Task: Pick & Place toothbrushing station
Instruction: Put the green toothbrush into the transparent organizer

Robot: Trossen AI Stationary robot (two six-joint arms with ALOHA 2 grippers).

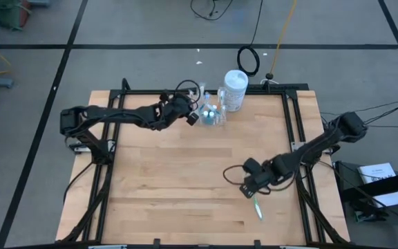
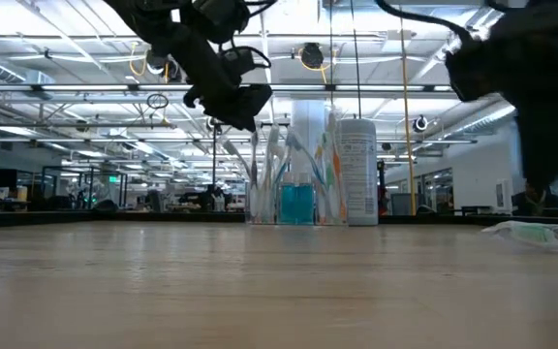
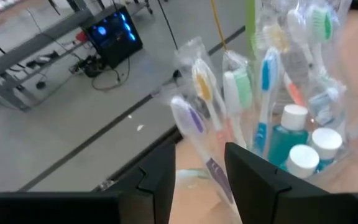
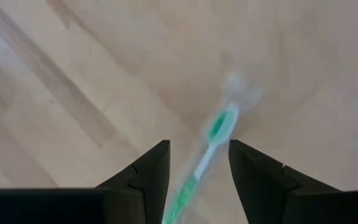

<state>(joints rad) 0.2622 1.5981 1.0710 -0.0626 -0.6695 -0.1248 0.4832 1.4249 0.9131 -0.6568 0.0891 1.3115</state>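
Note:
The clear cup [image 1: 213,115] stands at the table's far edge. In it stand several wrapped pastel toothbrushes [image 3: 263,74] and blue tubes with white caps [image 3: 288,134]. My left gripper [image 1: 193,119] hovers open just left of the cup and above table level. A purple-bristled brush [image 3: 190,121] shows through the gap between its fingers [image 3: 201,168]. A green toothbrush [image 1: 257,208] lies flat on the wood at the near right. My right gripper [image 1: 249,192] hangs open over it, pointing down, with the brush head [image 4: 215,129] showing between the fingers.
A tall white canister [image 1: 235,90] stands right behind the cup, touching or nearly touching it. Black frame rails [image 1: 292,124] run along the table's left and right sides. Bare wood [image 1: 178,180] fills the middle and the near left.

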